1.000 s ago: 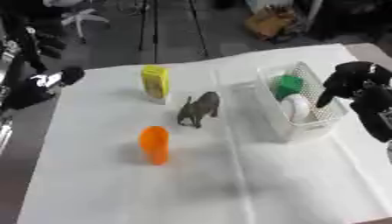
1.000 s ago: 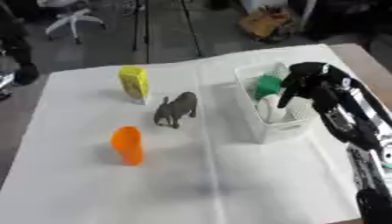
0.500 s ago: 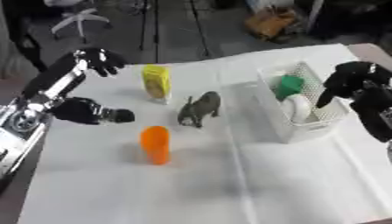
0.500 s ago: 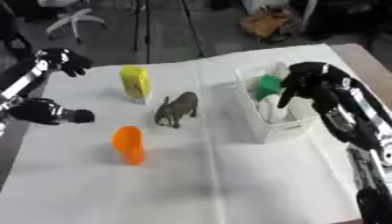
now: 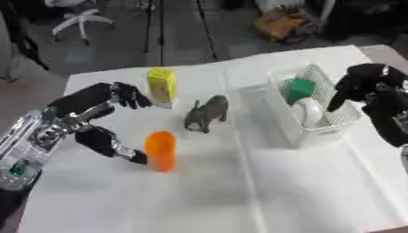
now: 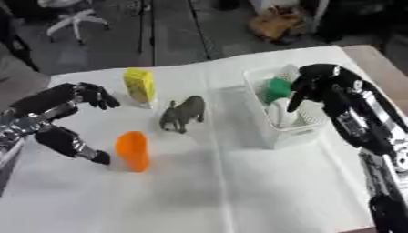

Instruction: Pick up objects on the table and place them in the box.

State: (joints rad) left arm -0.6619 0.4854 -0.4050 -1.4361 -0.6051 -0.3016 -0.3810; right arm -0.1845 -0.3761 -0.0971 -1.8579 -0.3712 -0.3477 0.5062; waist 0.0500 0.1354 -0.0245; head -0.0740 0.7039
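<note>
Orange cup [image 5: 160,150] upright on the white tabletop [image 5: 239,195], left robot hand [image 5: 95,119] spread open just beside it, grey animal figure [image 5: 206,113] and yellow carton [image 5: 162,84] nearby, right robot hand [image 6: 315,82] curled empty over the white basket [image 5: 318,132]

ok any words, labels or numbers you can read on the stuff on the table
None can be read.
Yellow carton: its faces are blurred; no print can be made out.
Orange cup: plain, no marking visible.
Grey animal figure: no marking visible.
White basket, and the green item and white item inside it: no legible text.
</note>
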